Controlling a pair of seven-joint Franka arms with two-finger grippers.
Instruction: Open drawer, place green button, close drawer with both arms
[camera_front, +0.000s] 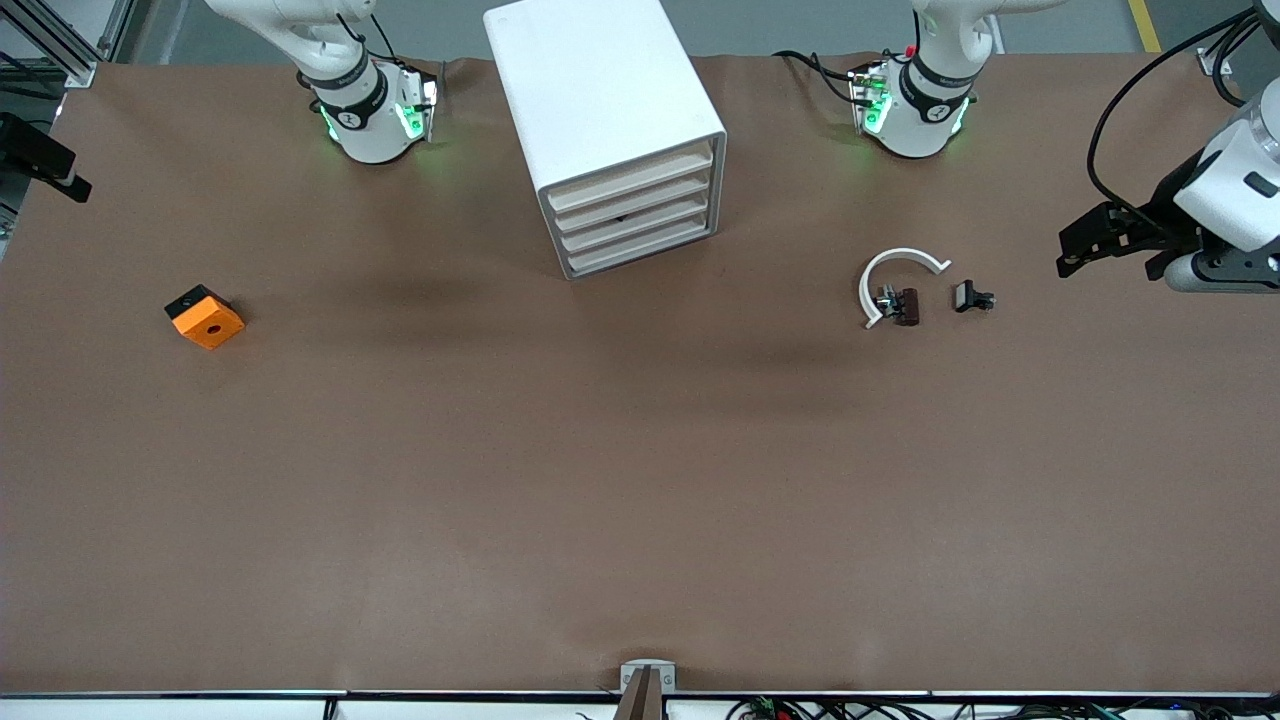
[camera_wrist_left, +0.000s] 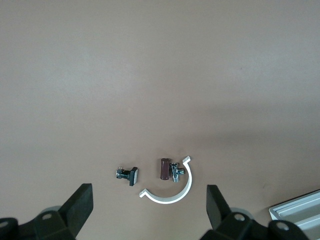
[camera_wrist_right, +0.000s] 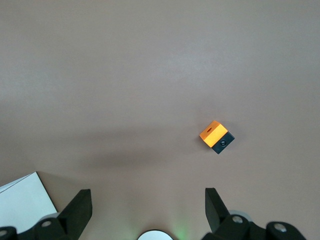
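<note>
A white cabinet (camera_front: 600, 100) stands at the robots' edge of the table, midway between the two bases. Its several drawers (camera_front: 640, 215) are all shut. No button shows in any view. My left gripper (camera_front: 1105, 262) (camera_wrist_left: 150, 192) hangs open and empty, high over the table at the left arm's end. It is above a white C-shaped clip (camera_wrist_left: 170, 192) and two small dark parts. My right gripper (camera_wrist_right: 147, 196) is open and empty too. It is up in the air by its own base (camera_wrist_right: 155, 235), with a corner of the cabinet (camera_wrist_right: 22, 202) to one side.
An orange square block (camera_front: 207, 320) (camera_wrist_right: 214, 134) with a hole lies toward the right arm's end. The C-shaped clip (camera_front: 885, 280) curves round a brown part (camera_front: 908, 306). A black clip part (camera_front: 972, 297) (camera_wrist_left: 129, 175) lies beside them, toward the left arm's end.
</note>
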